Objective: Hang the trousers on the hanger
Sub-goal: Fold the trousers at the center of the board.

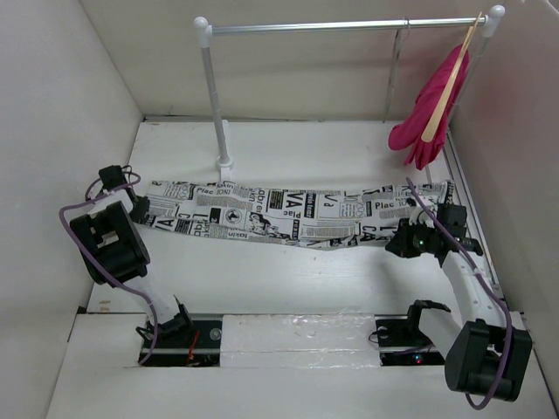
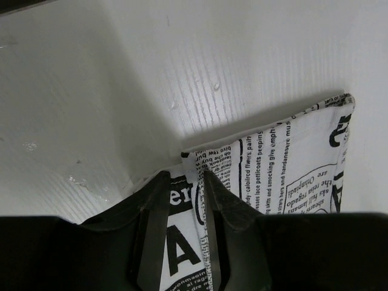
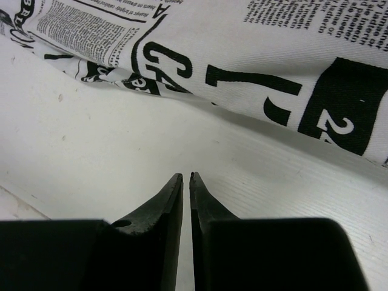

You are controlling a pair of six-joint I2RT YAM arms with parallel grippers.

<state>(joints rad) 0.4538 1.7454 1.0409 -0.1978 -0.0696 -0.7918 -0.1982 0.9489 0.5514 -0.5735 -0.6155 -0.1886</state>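
Black fingers (image 2: 154, 206) of the left gripper (image 2: 185, 182) fill the 6 o'clock edge of the left wrist view, part open around a corner of the trousers (image 2: 291, 163). Printed cloth runs right between the two pads.

In the right wrist view the right gripper (image 3: 186, 177) has its jaws all but together, with only a thin slit and nothing in it. Trousers (image 3: 273, 60) lie ahead of its tips from 12 to 2 o'clock, apart from them, with bare table (image 3: 121, 139) between.

From the top view:
- **Trousers:** the trousers (image 1: 297, 218) stretch flat across the white table (image 1: 288, 148), long axis 9 to 3 o'clock.
- **Left gripper:** the left gripper (image 1: 140, 208) is at the 9 o'clock end, not yet holding it.
- **Right gripper:** the right gripper (image 1: 400, 237) sits just at the near side of the 3 o'clock end, empty.
- **Hanger:** the hanger (image 1: 395, 74) is thin grey wire, seen edge-on. It hangs from the rail (image 1: 349, 26) at roughly 12 o'clock from the trousers' right end, well apart from the cloth.
- **Not the target:** a pink garment (image 1: 432, 113) on a wooden hanger (image 1: 450, 83) sits further toward 3 o'clock on the same rail.

Judgement:
- Neither end is secured, so the trousers can't be lifted evenly yet.
- The next move likely turns on the right jaws opening and going forward onto the cloth edge at their 12 o'clock.
- The right arm is nearer the hanger.
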